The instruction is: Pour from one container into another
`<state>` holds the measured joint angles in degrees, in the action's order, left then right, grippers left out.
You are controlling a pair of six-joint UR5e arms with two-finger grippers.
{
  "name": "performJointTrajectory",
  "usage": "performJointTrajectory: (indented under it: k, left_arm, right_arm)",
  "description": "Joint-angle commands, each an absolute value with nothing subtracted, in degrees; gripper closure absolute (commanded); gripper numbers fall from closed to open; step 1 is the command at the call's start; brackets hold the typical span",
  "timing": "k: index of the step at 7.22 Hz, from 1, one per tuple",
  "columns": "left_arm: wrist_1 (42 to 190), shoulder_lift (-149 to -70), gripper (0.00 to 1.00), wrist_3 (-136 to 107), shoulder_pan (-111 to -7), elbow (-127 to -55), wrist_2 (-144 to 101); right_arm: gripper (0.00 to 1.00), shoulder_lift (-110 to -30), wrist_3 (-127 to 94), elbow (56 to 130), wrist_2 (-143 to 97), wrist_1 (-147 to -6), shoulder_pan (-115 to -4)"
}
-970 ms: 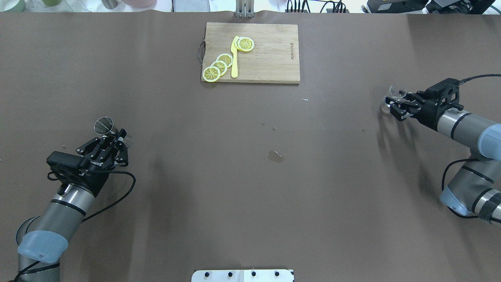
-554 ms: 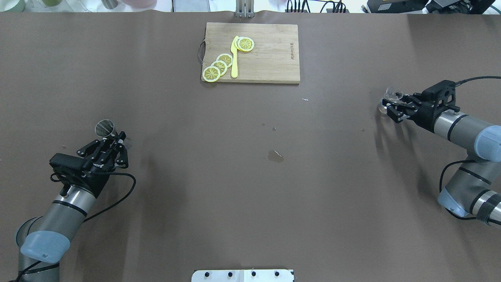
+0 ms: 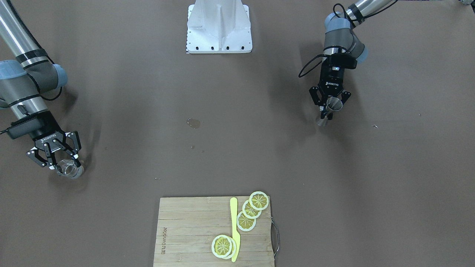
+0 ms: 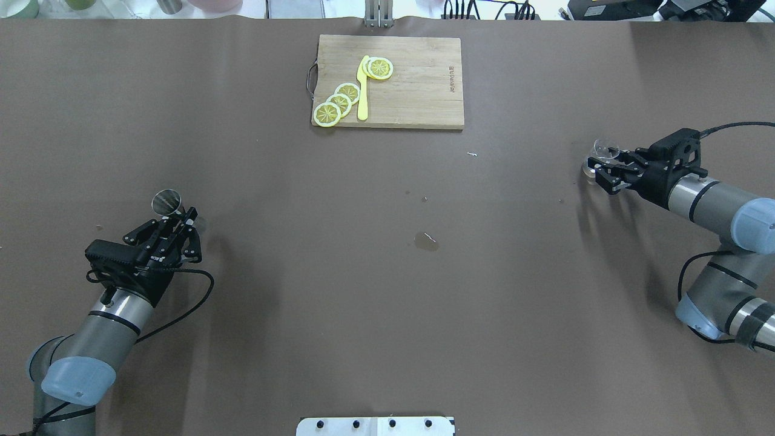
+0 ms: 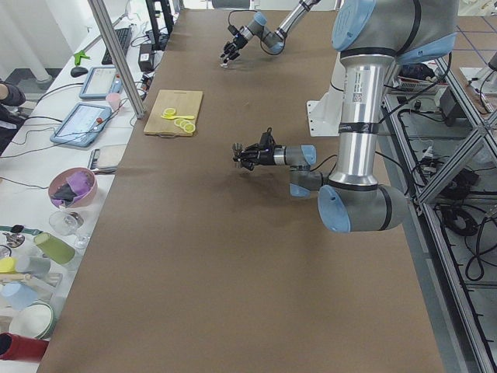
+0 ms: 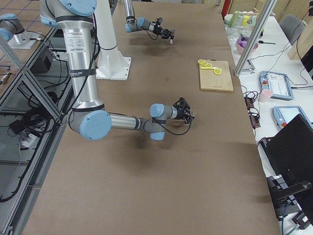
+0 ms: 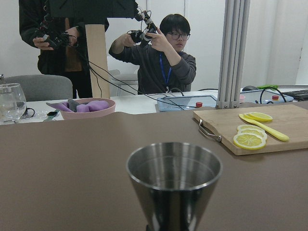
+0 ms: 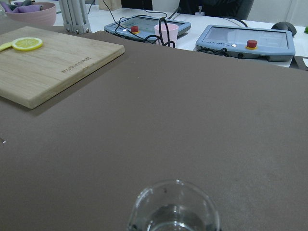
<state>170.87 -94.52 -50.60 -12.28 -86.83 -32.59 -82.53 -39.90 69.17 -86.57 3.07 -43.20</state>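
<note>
Having crept slightly inward, left pincer [image 4: 186, 213] clamps the small silver-grey hourglass metal jigger [image 4: 166, 201], right pincer [image 4: 596, 165] the short clear glass cup [image 4: 600, 148]. Both vessels are upright, well apart at opposite ends of the worktop [image 4: 387, 303].

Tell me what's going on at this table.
The left gripper has its jaws closed on a small silver metal hourglass jigger; the right gripper grips a short clear glass cup. The two are far apart at opposite sides of the brown table, so no pouring has begun.

A brown-covered table [image 4: 363, 315] stands beside a cluttered white bench [image 5: 35, 167].
</note>
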Motion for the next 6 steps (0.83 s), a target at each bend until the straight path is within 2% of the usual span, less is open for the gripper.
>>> performJointTrajectory:
  k: [1,2,3,6]
  left_arm:
    - [170.6,-94.9,1.00,-51.3,-12.2,-85.6,-32.5]
    - [170.6,-94.9,1.00,-51.3,-12.2,-85.5,-32.5]
    - [170.5,-94.9,1.00,-51.3,-12.1,-85.5,-32.5]
    - [170.1,-95.0,1.00,-51.3,-12.1,-85.3,-32.5]
  right_arm:
    - [0.70,-82.6,-39.9,69.2,-86.6,3.1,-42.7]
    - [0.61,-82.5,-39.9,69.2,-86.6,3.1,-42.5]
    - [0.01,-82.6,-40.1,69.3,-86.6,3.2,-42.5]
    - [0.00,-83.1,-40.4,70.2,-86.7,3.6,-43.6]
